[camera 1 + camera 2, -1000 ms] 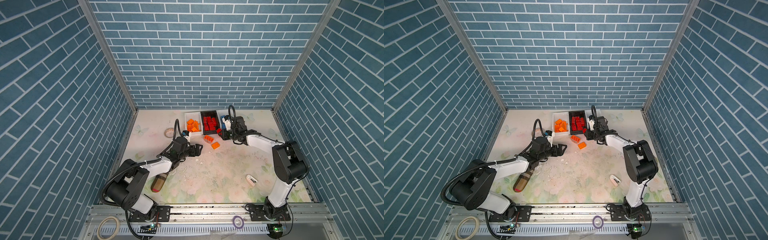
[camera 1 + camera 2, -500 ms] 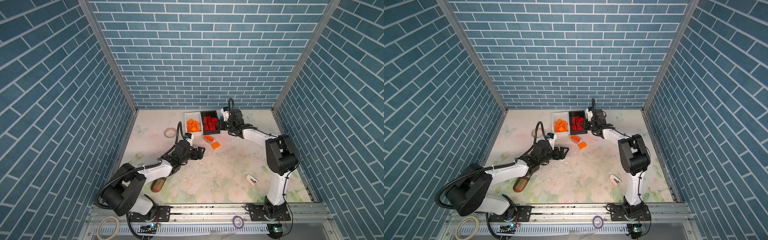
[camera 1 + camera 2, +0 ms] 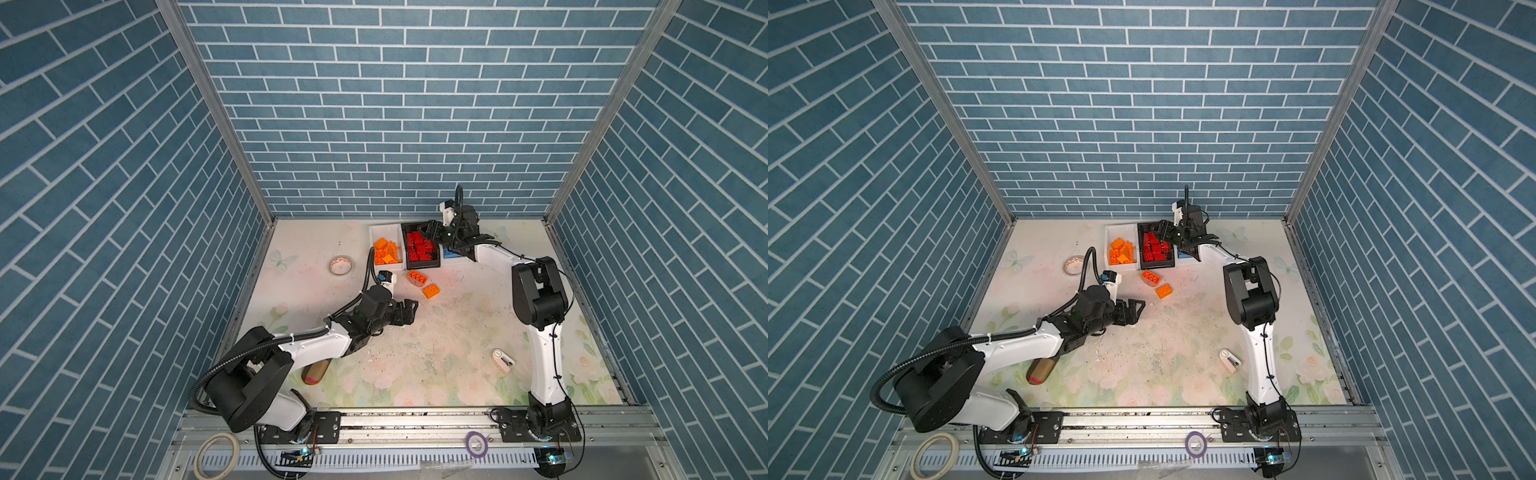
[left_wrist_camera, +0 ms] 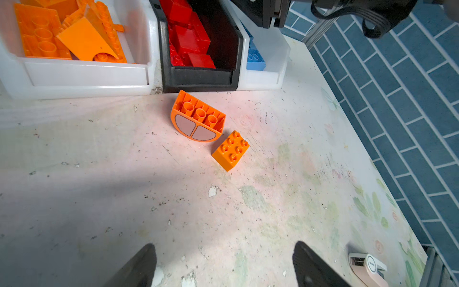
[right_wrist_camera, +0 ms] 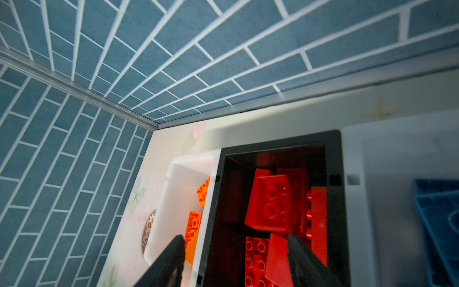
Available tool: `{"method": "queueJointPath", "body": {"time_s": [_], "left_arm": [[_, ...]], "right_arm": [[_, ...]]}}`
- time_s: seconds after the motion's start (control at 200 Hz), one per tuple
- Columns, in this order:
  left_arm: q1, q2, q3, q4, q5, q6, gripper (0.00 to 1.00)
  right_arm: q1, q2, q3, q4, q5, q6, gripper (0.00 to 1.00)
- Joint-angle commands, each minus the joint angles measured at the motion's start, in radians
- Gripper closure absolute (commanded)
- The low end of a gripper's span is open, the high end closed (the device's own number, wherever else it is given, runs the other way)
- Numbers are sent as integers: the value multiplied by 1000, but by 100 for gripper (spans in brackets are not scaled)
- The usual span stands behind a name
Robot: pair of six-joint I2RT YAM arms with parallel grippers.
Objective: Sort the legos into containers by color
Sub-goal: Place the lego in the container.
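- The left claw (image 4: 223, 248) is seen with its jaws wide apart and empty, low over the bench (image 4: 124, 186). A pick of an orange piece is therefore judged to be the step in hand.
- In a top view the six-stud orange brick (image 3: 431, 291) lies near this claw, at about 1 o'clock from it. The half-round orange piece (image 3: 417, 277) lies just beyond, near 12 o'clock. The two are just beside each other, and whether they touch cannot be told.
- The six-stud brick is best taken first. It stands studs up and is turned diagonally, so the wrist should be rotated until the pads meet two flat opposite sides.
- The descent should be kept clear of the half-round piece, so that it is not pushed against the black bin (image 4: 198, 79).
- The white bin with orange pieces (image 4: 84, 74) is found at about 11 o'clock from the left claw. The brick should be released over the middle of this bin and above the pile, because some pieces there stand high.
- The right claw (image 5: 234, 238) is held over the black bin, at 12 o'clock of the bench. Its jaws are apart and nothing is seen clamped. The red bricks (image 5: 270, 203) lie under it.
- This claw should be raised straight up before it is withdrawn, and the two arms should be kept apart, since the bins stand side by side.
- The blue bricks (image 4: 255, 61) are already in the other white bin (image 4: 263, 79), at 3 o'clock from the black one.
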Motion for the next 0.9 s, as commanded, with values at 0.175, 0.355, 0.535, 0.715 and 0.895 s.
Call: {"method": "queueJointPath", "body": {"time_s": [0.175,0.355,0.535,0.715,0.895], "left_arm": [[-58,83,143,-65,-143,-106,12],[-83,168,311,-248,-273,-169,12],[-87,272,470,-408,-330,-191,12],[-89,395,672,-617,-376,-271,13],[-92,474,786,-697,-383,-353,13]], "right_arm": [[4,-218,-264,52,44,-35,31],[2,-365,-464,56,95,-55,31],[1,-496,-657,75,160,-34,31],[1,-606,-808,85,204,-26,31],[-4,-716,-926,106,242,-12,31]]}}
